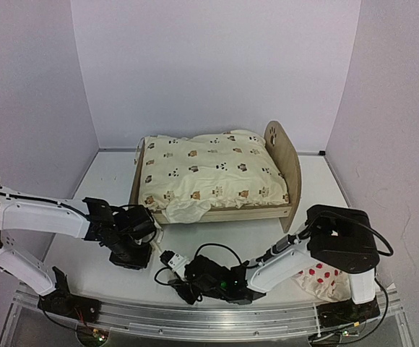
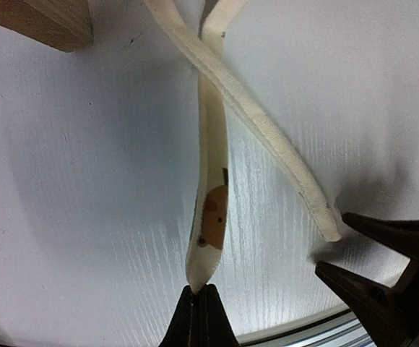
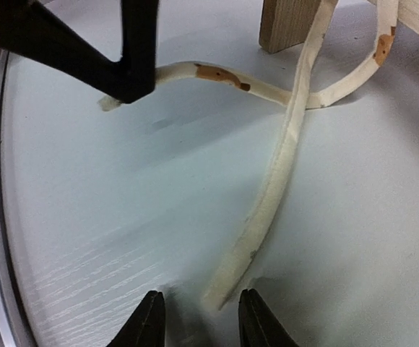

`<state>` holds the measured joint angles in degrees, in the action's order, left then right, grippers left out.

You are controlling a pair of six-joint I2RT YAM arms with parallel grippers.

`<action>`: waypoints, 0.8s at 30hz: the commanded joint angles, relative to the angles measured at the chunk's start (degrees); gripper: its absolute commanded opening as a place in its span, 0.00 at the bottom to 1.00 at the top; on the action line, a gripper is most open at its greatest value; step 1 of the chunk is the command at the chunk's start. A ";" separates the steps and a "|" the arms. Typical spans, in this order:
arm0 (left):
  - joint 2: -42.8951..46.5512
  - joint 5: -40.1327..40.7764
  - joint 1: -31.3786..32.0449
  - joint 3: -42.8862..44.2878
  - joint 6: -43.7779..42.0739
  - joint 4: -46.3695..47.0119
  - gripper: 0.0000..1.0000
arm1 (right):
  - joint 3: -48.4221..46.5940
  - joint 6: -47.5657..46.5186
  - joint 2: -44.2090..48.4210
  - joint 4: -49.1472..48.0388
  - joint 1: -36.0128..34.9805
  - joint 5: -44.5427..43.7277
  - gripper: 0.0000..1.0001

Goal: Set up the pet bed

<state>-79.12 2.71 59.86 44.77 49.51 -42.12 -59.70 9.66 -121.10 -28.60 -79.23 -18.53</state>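
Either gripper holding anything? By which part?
Left gripper pinches the printed tie strap at its tip. Right gripper open; plain strap lies loose, end between its jaws.

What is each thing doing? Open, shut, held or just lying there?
pet bed, standing upright
cushion, lying rumpled on the pet bed
printed strap, end pinched
plain strap, lying loose
left gripper, shut on printed strap
right gripper, open around plain strap's end
dotted pillow, lying, not held

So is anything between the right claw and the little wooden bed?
Only two cream fabric ties, crossing on the white table between the right gripper and the light plywood pet bed. One tie's end lies between its open jaws; nothing solid blocks.
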 commanded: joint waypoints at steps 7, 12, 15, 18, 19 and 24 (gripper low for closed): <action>4.85 -1.22 0.18 -2.05 0.37 0.19 0.00 | -5.87 3.70 1.72 -1.39 8.96 7.96 0.42; 5.46 -1.40 0.17 -1.97 -0.42 1.02 0.00 | -9.37 1.95 -2.50 -7.81 9.52 6.17 0.47; 5.99 -1.58 0.18 -2.06 -0.69 1.07 0.00 | -11.52 -0.23 -5.18 -10.71 9.52 4.96 0.47; 6.82 -1.79 0.17 -2.37 -0.71 1.08 0.00 | -13.45 -1.85 -7.34 -12.30 9.55 3.09 0.48; 7.12 -1.86 0.17 -2.50 -0.68 1.12 0.00 | -13.99 -2.25 -7.94 -12.70 9.61 2.35 0.48; 8.48 -2.07 0.16 -2.89 -0.61 0.81 0.00 | -15.50 -4.56 -9.85 -14.27 9.61 -0.17 0.48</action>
<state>-72.74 1.07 59.86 42.43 49.36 -41.87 -72.57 7.95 -129.49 -38.49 -69.45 -15.35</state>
